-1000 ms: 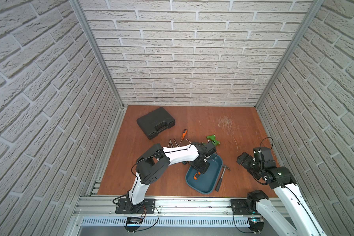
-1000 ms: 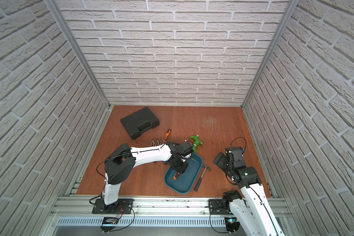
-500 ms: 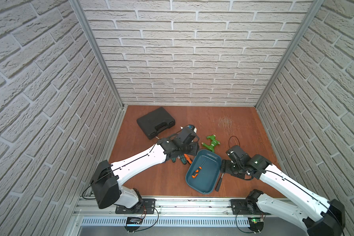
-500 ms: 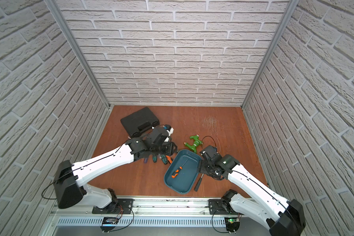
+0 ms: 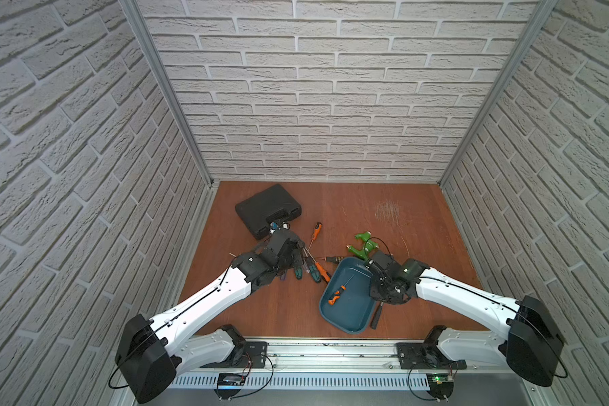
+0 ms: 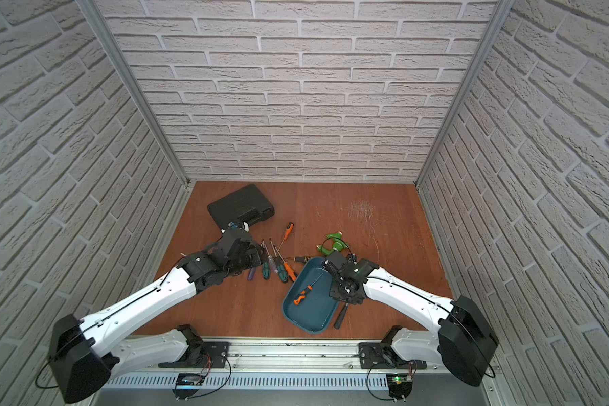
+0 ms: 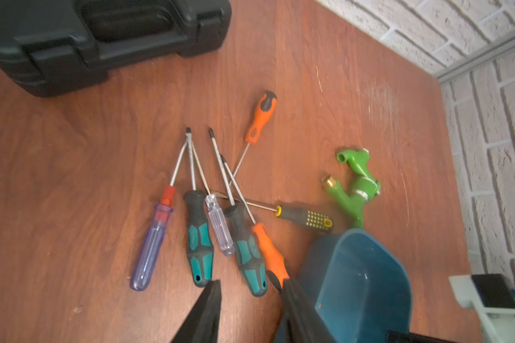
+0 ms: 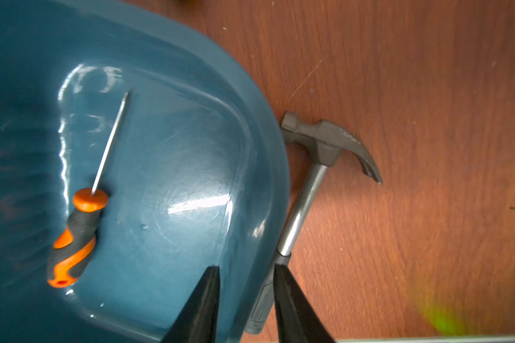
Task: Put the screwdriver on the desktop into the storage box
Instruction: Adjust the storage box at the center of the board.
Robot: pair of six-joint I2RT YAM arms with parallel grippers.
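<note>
The teal storage box lies on the desktop and holds one orange-and-black screwdriver. Several more screwdrivers lie fanned out on the wood just left of the box. My left gripper hovers open over their handle ends, with the tip of a teal handle between its fingers and an orange handle beside one finger. My right gripper is closing astride the box's right rim.
A hammer lies against the box's right side, its handle under my right gripper's outer finger. A green hose nozzle sits behind the box. A black tool case rests at the back left.
My left arm left the box, where the orange screwdriver stays, and moved over the screwdriver pile, jaws narrowing. My right arm reached in and began closing over the box's right rim.
</note>
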